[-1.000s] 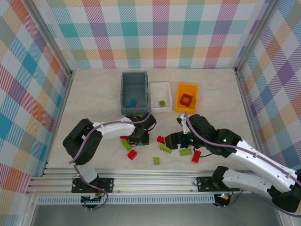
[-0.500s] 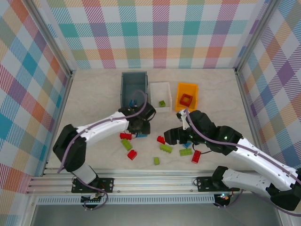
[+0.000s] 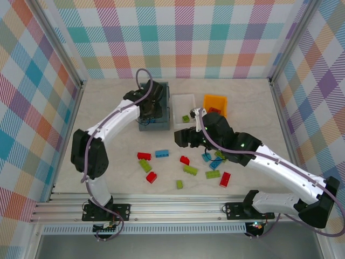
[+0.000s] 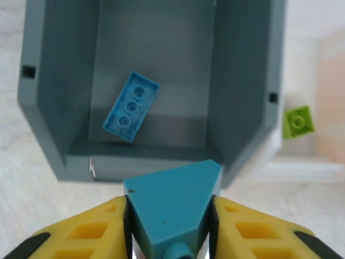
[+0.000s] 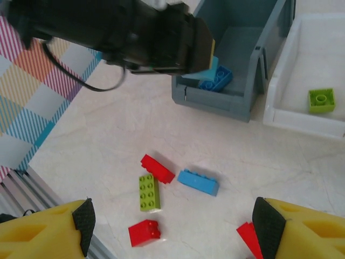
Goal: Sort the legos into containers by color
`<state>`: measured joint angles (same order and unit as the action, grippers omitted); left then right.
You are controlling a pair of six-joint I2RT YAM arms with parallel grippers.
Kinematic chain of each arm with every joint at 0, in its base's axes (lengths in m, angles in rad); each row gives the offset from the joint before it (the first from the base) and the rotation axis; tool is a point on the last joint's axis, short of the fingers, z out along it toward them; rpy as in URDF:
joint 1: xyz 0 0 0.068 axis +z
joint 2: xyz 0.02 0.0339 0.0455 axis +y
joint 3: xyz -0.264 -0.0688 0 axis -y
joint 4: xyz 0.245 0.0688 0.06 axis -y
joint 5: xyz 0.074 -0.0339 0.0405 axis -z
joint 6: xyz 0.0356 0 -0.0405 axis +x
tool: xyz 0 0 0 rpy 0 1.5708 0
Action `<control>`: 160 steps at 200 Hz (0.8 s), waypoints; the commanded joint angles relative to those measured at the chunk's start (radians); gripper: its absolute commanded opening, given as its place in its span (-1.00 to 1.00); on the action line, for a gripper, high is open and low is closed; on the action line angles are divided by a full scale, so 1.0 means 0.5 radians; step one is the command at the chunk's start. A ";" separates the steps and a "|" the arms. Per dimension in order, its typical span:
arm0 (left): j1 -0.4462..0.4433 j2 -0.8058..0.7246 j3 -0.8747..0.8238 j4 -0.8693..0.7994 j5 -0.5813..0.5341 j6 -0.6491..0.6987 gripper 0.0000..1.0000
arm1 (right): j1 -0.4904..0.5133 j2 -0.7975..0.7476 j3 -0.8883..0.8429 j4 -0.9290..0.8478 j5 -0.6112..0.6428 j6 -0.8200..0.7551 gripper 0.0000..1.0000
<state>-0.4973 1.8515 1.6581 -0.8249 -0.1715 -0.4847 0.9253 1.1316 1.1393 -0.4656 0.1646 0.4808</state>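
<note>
My left gripper (image 4: 171, 229) is shut on a blue lego (image 4: 172, 208) and hangs over the near wall of the dark grey-blue container (image 4: 248, 81). Another blue lego (image 4: 131, 106) lies inside that container. Seen from above, the left gripper (image 3: 152, 111) is over the same container (image 3: 168, 108). My right gripper (image 3: 181, 137) stands open above the table with nothing between its fingers (image 5: 46, 232). Below it lie a red lego (image 5: 157, 168), a blue one (image 5: 198, 182) and a green one (image 5: 149, 191). The white container (image 3: 183, 100) holds a green lego (image 3: 185, 118).
The orange-yellow container (image 3: 214, 100) stands right of the white one. Loose legos are scattered on the near table, among them red (image 3: 151, 177), green (image 3: 190, 170) and blue (image 3: 206, 157). Plaid walls close in the left, back and right sides.
The left arm has carried the blue lego from the table back to the dark grey-blue container. The right gripper has lifted off the bricks and moved left and back, still open.
</note>
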 commanded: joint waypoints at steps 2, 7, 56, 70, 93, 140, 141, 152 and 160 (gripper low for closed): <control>0.071 0.140 0.123 0.005 -0.048 0.073 -0.27 | 0.012 -0.007 0.020 0.056 0.039 -0.014 0.58; 0.089 0.169 0.131 0.021 -0.037 0.073 -0.27 | 0.012 -0.014 0.011 0.054 0.037 -0.006 0.58; 0.175 0.441 0.279 0.104 0.131 0.073 -0.26 | 0.012 -0.019 -0.029 0.027 0.036 0.011 0.58; 0.176 0.485 0.306 0.104 0.159 0.067 -0.25 | 0.012 -0.003 -0.030 0.029 0.033 0.013 0.58; 0.175 0.512 0.301 0.117 0.186 0.055 -0.19 | 0.012 0.024 -0.021 0.031 0.018 0.028 0.58; 0.176 0.422 0.247 0.100 0.172 0.055 0.25 | 0.012 0.050 -0.005 -0.058 0.094 0.056 0.61; 0.175 0.418 0.246 0.100 0.173 0.055 0.26 | 0.013 0.050 -0.005 -0.064 0.100 0.056 0.61; 0.178 0.378 0.241 0.095 0.177 0.056 0.28 | 0.012 0.047 -0.011 -0.119 0.158 0.080 0.61; 0.177 0.344 0.241 0.090 0.182 0.056 0.28 | 0.012 0.044 -0.022 -0.175 0.211 0.111 0.60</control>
<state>-0.4156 2.1033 1.7832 -0.7719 -0.0891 -0.4553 0.9253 1.1530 1.1339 -0.4896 0.1978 0.4969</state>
